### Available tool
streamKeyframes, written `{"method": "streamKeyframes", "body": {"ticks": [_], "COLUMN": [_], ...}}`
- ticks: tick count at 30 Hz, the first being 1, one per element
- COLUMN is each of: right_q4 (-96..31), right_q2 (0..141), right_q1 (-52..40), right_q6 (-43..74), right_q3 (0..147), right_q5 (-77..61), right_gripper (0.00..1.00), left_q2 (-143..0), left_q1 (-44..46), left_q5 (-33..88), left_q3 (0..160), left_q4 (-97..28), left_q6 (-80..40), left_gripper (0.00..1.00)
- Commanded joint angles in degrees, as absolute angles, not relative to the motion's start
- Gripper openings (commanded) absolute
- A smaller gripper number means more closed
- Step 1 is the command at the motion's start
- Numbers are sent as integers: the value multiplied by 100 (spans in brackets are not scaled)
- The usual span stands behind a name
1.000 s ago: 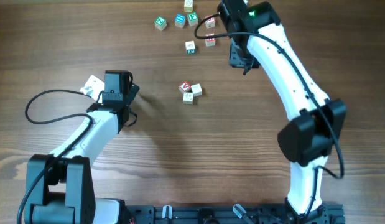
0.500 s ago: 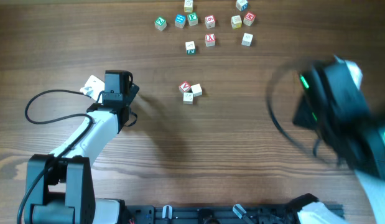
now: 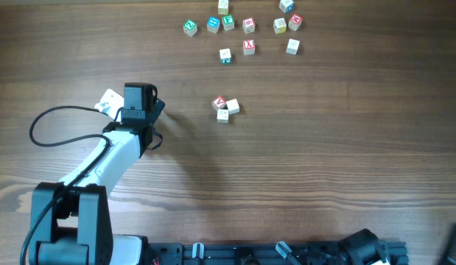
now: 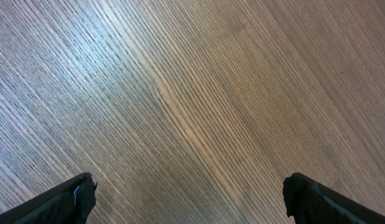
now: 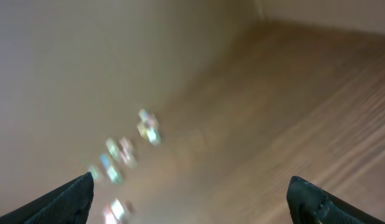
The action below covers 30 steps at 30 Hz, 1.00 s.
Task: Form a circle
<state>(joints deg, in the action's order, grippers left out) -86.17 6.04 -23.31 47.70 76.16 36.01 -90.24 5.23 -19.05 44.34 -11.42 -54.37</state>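
Jaws wide and empty on left gripper point(image 4: 189, 190) and right gripper point(image 5: 190, 190); next cube point(image 3: 225, 55) should land beside cluster point(image 3: 225, 108), starting an arc

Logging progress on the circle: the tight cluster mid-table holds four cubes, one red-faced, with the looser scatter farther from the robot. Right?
Not four: the overhead view shows three cubes in the tight cluster, one red-faced cube and two pale. The rest stands.

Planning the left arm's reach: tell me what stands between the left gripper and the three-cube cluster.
Nothing visible. Only bare table lies between the open left gripper and the three-cube cluster; the scattered cubes lie beyond it.
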Motion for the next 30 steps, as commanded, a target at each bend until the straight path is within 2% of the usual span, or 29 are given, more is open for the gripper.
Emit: {"method": "streamKeyframes", "body": {"ticks": [1, 5, 9, 17, 20, 24, 30], "right_q4": [-8263, -7848, -6923, -6724, -6790, -6847, -6875], "right_q2": [69, 49, 49, 49, 51, 40, 27], "right_q1": [-2338, -2477, -2609, -2609, -2609, -2604, -2502], "right_q6": [5164, 5135, 5151, 8031, 9435, 11856, 11863], "right_q3": [7408, 6681, 5857, 5124, 5011, 5011, 5006], "right_q5": [4617, 4633, 4661, 4584, 4584, 4628, 4506], "right_gripper": [100, 100, 100, 100, 100, 100, 100], "left_q2": [-9056, -9056, -9056, -9056, -9056, -9056, -9056], "left_q1": [497, 497, 497, 497, 497, 497, 497], "left_q5": [-1999, -2001, -1999, -1999, -1999, -1999, -2001], "left_q3": [4425, 4425, 4425, 4425, 4425, 4425, 4425], "left_q4": [-1140, -1142, -1142, -1142, -1140, -1140, -1140], "left_q6": [-5487, -5487, -5487, -5487, -5487, -5487, -5487], "left_gripper": [100, 100, 100, 100, 100, 100, 100]}}
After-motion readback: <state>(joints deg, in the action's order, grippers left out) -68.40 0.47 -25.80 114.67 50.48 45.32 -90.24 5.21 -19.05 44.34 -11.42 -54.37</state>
